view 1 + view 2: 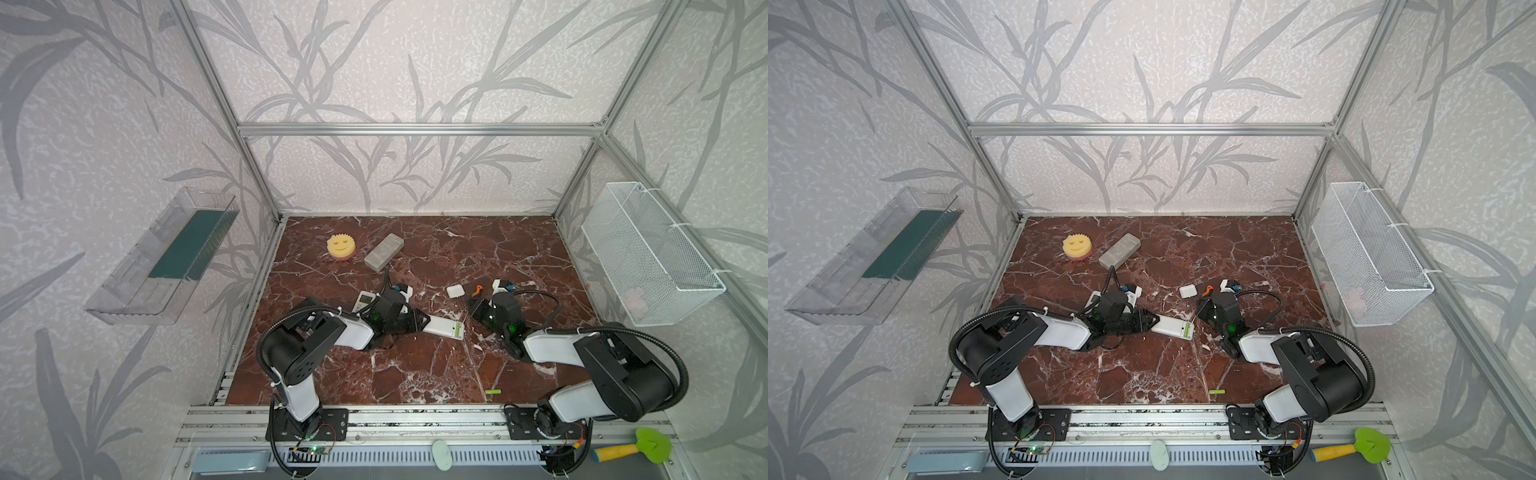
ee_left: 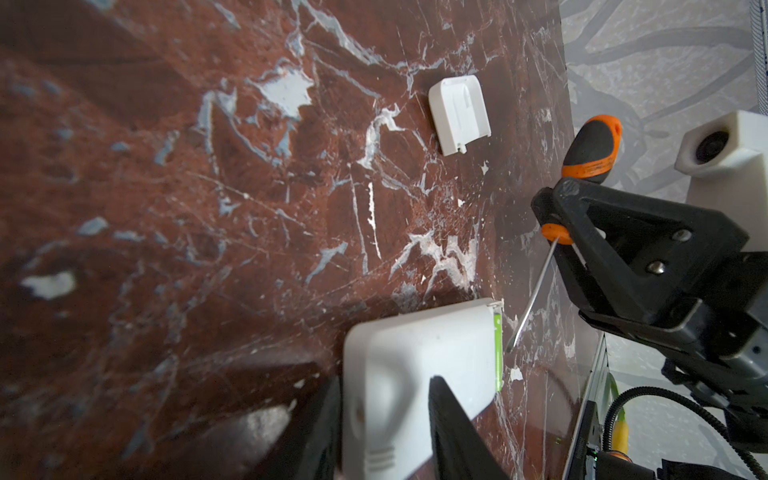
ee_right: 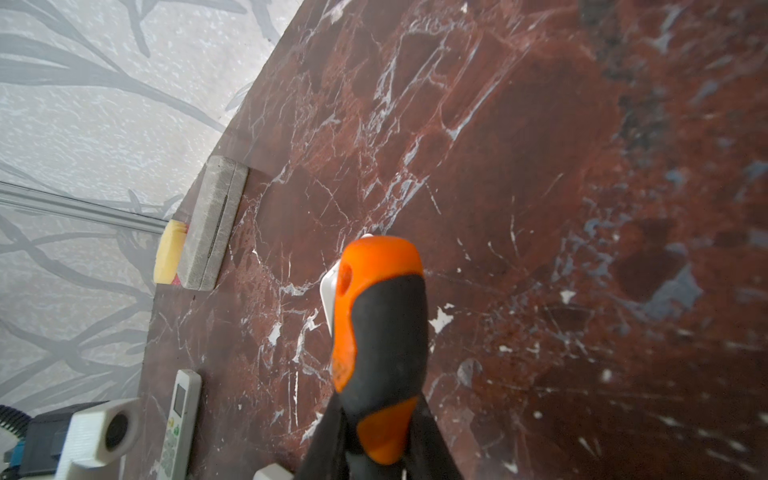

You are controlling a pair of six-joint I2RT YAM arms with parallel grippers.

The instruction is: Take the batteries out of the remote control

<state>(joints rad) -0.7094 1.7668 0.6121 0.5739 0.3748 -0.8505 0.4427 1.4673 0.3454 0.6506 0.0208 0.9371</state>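
Remote control [image 1: 444, 328], white and back-up, sits near the bench's [image 1: 415, 374] middle, its left end between the left fingers [image 2: 453, 424], which are part open and not yet closed on it. At its open right end a lime-green battery [image 2: 497, 349] shows in the compartment, clear of those fingers. Just beside it hangs the tip of an orange-and-black screwdriver [image 2: 590, 149], its handle clenched in the right fingers [image 2: 582, 216]. The battery cover [image 1: 455, 290] lies apart, farther back. A second battery [image 1: 493, 392] lies loose near the front edge.
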